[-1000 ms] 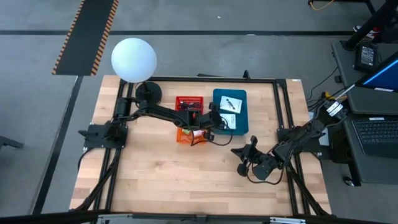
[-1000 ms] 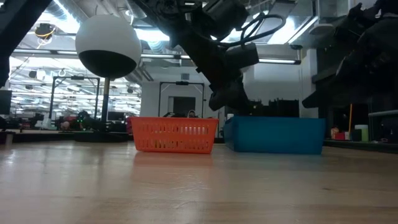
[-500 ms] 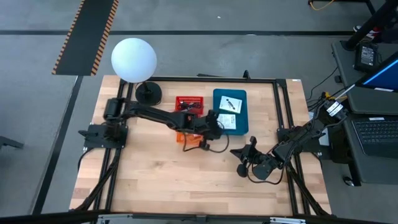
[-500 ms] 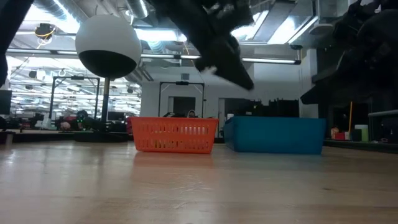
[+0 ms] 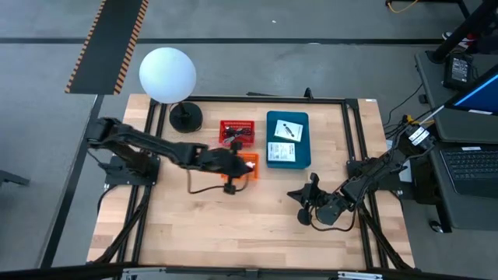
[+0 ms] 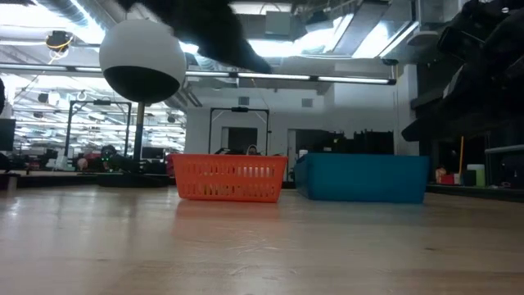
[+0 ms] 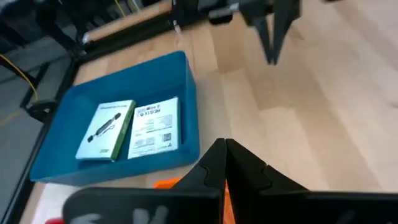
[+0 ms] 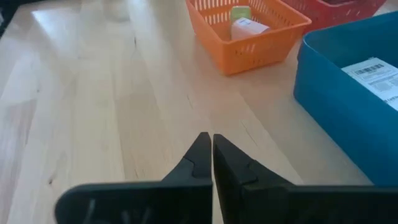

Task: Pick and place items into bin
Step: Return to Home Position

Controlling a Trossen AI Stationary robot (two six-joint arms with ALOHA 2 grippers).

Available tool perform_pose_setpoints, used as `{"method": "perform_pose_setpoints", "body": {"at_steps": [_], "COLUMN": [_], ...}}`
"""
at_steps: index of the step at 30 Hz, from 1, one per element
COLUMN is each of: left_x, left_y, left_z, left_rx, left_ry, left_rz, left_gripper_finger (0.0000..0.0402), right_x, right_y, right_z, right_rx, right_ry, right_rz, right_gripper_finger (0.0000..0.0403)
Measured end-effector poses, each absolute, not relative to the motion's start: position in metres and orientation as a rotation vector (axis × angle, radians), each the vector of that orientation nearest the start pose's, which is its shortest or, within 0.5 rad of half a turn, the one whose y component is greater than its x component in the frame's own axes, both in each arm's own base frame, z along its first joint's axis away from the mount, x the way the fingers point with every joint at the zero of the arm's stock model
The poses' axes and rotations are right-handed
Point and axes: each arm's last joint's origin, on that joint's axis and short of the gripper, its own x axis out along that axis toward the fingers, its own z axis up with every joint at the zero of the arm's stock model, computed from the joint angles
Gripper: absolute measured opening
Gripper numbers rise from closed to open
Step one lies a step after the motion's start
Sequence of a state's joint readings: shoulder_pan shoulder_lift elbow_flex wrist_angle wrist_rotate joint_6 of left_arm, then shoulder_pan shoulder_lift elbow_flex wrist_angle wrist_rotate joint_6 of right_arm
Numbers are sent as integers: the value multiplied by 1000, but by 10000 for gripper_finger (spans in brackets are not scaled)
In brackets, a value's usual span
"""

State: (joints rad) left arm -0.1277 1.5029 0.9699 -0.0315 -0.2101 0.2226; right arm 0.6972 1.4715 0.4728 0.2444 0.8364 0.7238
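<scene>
- Pale wooden table (image 5: 233,233) stands in the middle of the high view, with a white globe lamp (image 5: 167,74) standing at its far left corner and a hall with strip lights behind it in the low view.
- Three bins stand together near the table's far middle: a red bin (image 5: 236,124), an orange bin (image 5: 249,163) just in front of it, and a blue bin (image 5: 306,144) to their right.
- Two white printed packets (image 5: 280,153) lie flat, side by side, on the floor of the blue bin.
- Small pieces (image 8: 247,27), one pale green and one whitish, sit in the orange bin.
- Something dark lies in the red bin, too small to make out.
- The left gripper (image 7: 224,149) is above the table at the orange bin, at the end of an arm stretched across from the left edge. Its fingers are pressed together and hold nothing.
- The right gripper (image 8: 212,140) hangs low over the table's right part, in front of the blue bin and apart from it, pointing toward the bins. Its fingers meet tip to tip and are empty.
</scene>
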Motion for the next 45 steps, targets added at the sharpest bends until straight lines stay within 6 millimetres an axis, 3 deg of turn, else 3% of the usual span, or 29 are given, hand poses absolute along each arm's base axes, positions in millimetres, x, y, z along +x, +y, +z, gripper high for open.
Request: {"method": "perform_pose_setpoints", "body": {"at_steps": [7,17,22,31,37,45], "left_x": [263,186,157,127,119,112], "left_y": [-39,-21,-12,-3,1,5], "left_z": [246,196,188,170,167,166], "left_rx": [264,171,139,82,65,64], "left_ry": [382,184,70,8,20,26], "left_rz": [3,56,94,140,165,188], "left_gripper_finger": [2,1,1,2,3,3], "right_x": [198,200,200,205,200,176], "right_y": [138,138,138,127,116,94], "right_z": [133,135,135,150,185,228], "right_rx": [182,167,166,207,167,93], "right_ry": [453,423,420,375,293,270], "right_rz": [-313,-330,-332,-354,-303,-78], "right_gripper_finger": [0,0,0,0,0,0]}}
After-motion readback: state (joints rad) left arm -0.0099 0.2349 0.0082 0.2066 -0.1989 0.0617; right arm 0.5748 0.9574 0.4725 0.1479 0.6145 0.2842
